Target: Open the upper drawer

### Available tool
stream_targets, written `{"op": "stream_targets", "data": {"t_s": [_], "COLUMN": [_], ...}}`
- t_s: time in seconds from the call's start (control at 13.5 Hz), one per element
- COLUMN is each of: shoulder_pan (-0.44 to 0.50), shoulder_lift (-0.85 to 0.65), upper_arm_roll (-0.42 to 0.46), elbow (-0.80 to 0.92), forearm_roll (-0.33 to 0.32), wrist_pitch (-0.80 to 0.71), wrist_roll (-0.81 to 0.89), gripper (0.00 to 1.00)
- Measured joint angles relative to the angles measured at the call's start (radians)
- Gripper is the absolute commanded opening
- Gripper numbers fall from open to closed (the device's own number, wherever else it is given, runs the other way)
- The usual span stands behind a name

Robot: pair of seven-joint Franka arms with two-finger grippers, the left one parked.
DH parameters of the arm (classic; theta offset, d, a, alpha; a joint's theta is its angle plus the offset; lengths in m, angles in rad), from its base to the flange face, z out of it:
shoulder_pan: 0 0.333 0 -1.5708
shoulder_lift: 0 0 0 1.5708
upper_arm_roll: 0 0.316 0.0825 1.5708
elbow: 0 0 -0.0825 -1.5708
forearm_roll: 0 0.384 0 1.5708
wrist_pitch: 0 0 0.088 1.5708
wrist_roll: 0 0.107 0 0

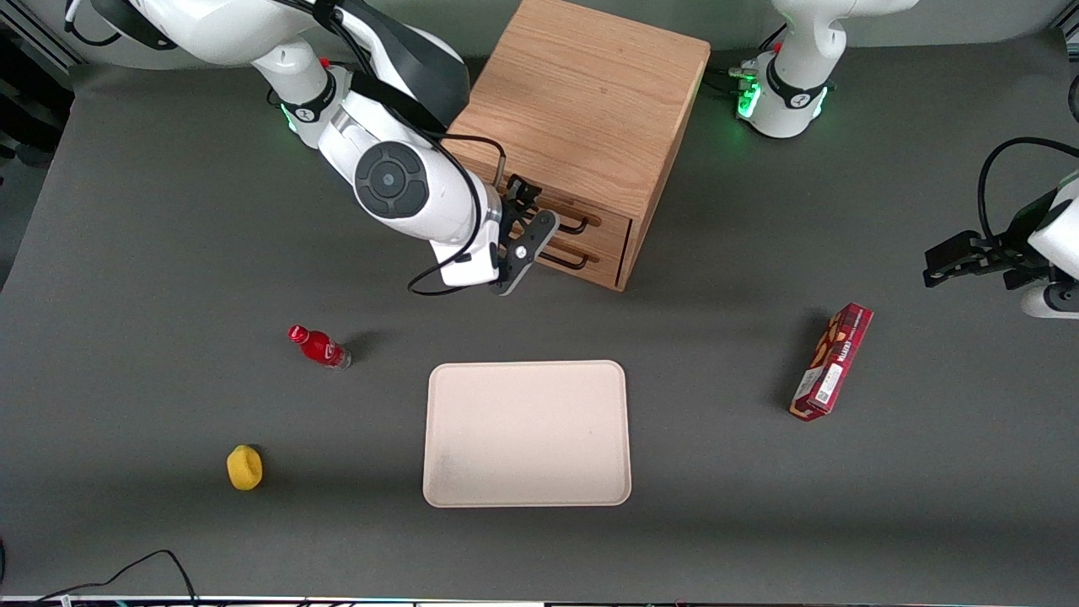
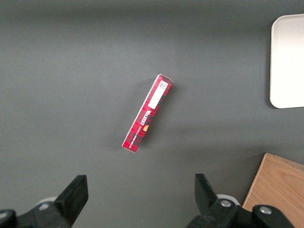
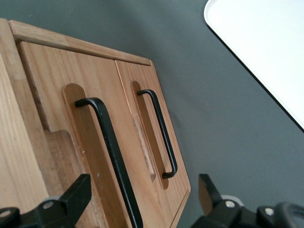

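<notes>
A wooden cabinet stands on the grey table, its two drawers facing the front camera. The upper drawer has a black bar handle; the lower drawer's handle sits below it. Both drawer fronts look flush with the cabinet. My right gripper is open, right in front of the drawers at the end of the handles nearer the working arm. In the right wrist view the upper handle runs between my open fingers, with the lower handle beside it. My gripper holds nothing.
A cream tray lies nearer the front camera than the cabinet. A red bottle and a yellow object lie toward the working arm's end. A red box lies toward the parked arm's end and shows in the left wrist view.
</notes>
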Motion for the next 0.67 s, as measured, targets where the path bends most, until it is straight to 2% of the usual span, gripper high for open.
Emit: {"op": "stream_targets", "data": {"t_s": [0.67], "shoulder_pan": [0.022], "shoulder_lift": [0.007], "upper_arm_roll": [0.007], "elbow": [-0.095], "forearm_roll": [-0.063], "wrist_pitch": [0.069], "wrist_roll": [-0.007], "gripper": [1.00]}}
